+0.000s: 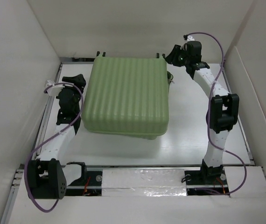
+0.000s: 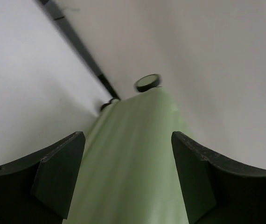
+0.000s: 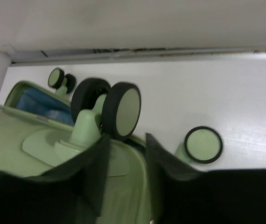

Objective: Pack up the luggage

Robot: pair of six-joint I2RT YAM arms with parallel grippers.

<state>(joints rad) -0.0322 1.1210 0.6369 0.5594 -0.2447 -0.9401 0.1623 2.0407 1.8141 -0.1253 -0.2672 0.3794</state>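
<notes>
Green luggage lid down; blue lining barely glimpsed; left hand spread.

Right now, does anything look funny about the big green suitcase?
Yes. The luggage lies flat but isn't fully shut: in the right wrist view, a gap between its shells beside the wheels shows blue lining.
</notes>
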